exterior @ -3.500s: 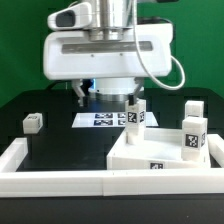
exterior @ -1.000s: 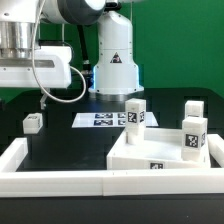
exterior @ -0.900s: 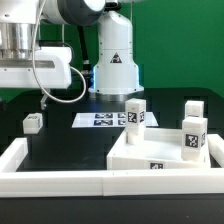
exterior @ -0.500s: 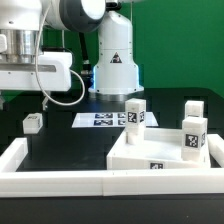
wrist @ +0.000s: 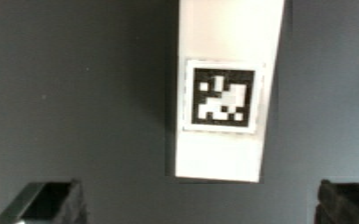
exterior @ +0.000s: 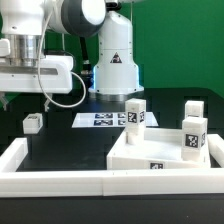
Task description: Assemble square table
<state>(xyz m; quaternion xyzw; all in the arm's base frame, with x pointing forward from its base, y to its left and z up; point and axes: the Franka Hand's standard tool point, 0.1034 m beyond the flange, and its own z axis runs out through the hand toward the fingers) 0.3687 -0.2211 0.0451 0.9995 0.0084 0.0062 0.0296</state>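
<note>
While its fingers [wrist: 48, 202] stand wide apart and empty, the gripper [wrist: 194, 205] hangs above a tagged white leg [wrist: 226, 90] on bare black table [wrist: 69, 90]; the slab [exterior: 165, 160] sits at the exterior view's right.
</note>
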